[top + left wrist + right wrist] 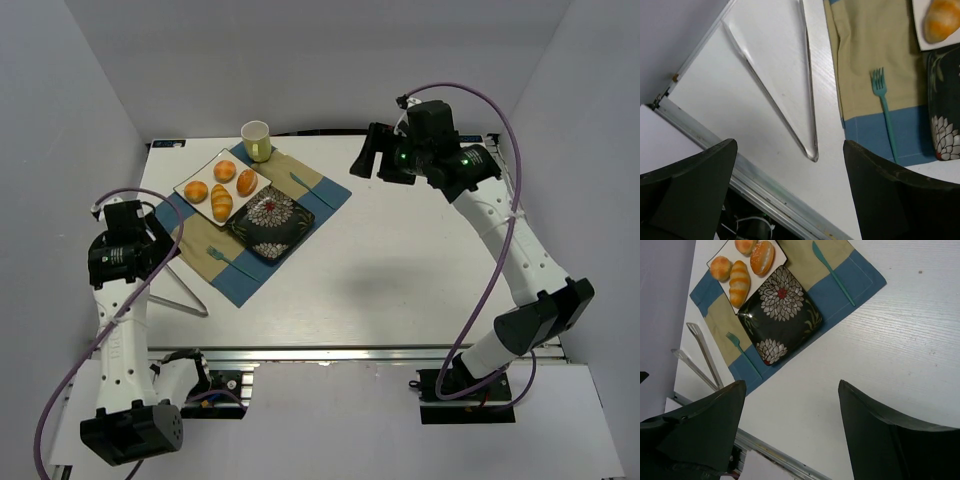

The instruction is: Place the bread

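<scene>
Several golden bread rolls [221,203] lie on a white square plate [222,155] at the back left. An empty dark floral plate [270,222] sits next to it on a blue and tan placemat [320,185]. Metal tongs [185,285] lie on the table left of the mat. My left gripper [165,238] is open and empty above the tongs [790,100]. My right gripper [375,155] is open and empty, high over the back right. The right wrist view shows the rolls [739,282], the white plate [727,255] and the floral plate [780,315].
A pale green cup [256,140] stands behind the white plate. A teal fork [222,255] and a teal knife [300,180] lie on the mat. The table's near edge has a metal rail [770,192]. White walls close in left, back and right.
</scene>
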Robot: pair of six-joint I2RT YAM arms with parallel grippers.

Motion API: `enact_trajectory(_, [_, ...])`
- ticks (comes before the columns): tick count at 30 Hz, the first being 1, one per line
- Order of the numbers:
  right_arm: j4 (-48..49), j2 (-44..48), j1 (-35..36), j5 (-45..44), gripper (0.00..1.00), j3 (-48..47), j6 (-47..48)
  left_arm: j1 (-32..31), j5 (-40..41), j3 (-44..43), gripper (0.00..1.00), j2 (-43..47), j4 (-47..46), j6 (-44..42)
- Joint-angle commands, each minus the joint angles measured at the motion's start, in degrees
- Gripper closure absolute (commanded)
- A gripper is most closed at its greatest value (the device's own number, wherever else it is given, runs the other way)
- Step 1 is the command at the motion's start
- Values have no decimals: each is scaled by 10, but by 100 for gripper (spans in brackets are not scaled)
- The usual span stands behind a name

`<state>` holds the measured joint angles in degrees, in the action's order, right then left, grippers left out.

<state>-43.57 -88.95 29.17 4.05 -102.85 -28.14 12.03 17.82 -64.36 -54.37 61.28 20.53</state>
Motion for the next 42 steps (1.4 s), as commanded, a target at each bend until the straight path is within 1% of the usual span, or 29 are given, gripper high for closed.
enact_trajectory(1, [10, 30, -7, 11, 18, 4, 8, -1, -4, 16, 2, 23, 34, 20])
enact_trajectory(6, [15, 44, -11, -26, 16, 16, 35, -2, -58, 38, 2, 58, 63, 83])
enact_trajectory(8, [15, 48, -17, -38, 13, 29, 34, -2, -79, 51, 2, 65, 66, 105])
enact_trajectory(10, [5, 47, -25, -38, 13, 34, 25, -2, -106, 60, 2, 71, 73, 126])
enact_trajectory(12, [2, 47, -31, -38, 13, 44, 23, -2, -123, 75, 2, 69, 78, 155])
enact_trajectory(15, [15, 55, -32, -33, 13, 62, 24, -2, -145, 101, 2, 54, 83, 173])
enact_trajectory(18, [41, 78, -33, -20, 13, 91, 27, -2, -167, 134, 2, 37, 65, 196])
enact_trajectory(19, [53, 96, -33, -8, 13, 119, 27, -1, -178, 156, 2, 18, 40, 224])
enact_trajectory(20, [59, 96, -33, -8, 13, 119, 27, -1, -178, 157, 2, 18, 39, 224])
enact_trajectory(21, [64, 105, -33, -2, 13, 133, 29, -1, -178, 164, 2, 13, 19, 233])
enact_trajectory(22, [67, 107, -33, 5, 13, 139, 30, -1, -204, 175, 2, 9, 5, 256])
enact_trajectory(23, [74, 110, -33, 10, 13, 144, 32, -2, -205, 195, 2, 8, -26, 269])
enact_trajectory(25, [77, 116, -33, 19, 13, 156, 33, -1, -201, 214, 2, 4, -60, 299])
enact_trajectory(27, [82, 120, -34, 24, 13, 164, 35, -2, -199, 230, 2, -13, -92, 305])
enact_trajectory(29, [83, 123, -33, 22, 13, 172, 37, -2, -186, 231, 2, -35, -91, 303])
enact_trajectory(30, [84, 123, -33, 22, 13, 175, 41, -2, -167, 220, 2, -58, -81, 297])
enact_trajectory(34, [89, 120, -34, 17, 13, 182, 47, 0, -125, 200, 2, -95, -77, 276])
enact_trajectory(39, [89, 106, -34, 14, 13, 171, 55, 4, -113, 198, 2, -139, -89, 255])
enact_trajectory(40, [89, 105, -34, 12, 13, 168, 57, 10, -113, 199, 5, -149, -92, 247])
enact_trajectory(42, [89, 99, -36, 10, 13, 164, 59, 17, -113, 200, 5, -159, -102, 233])
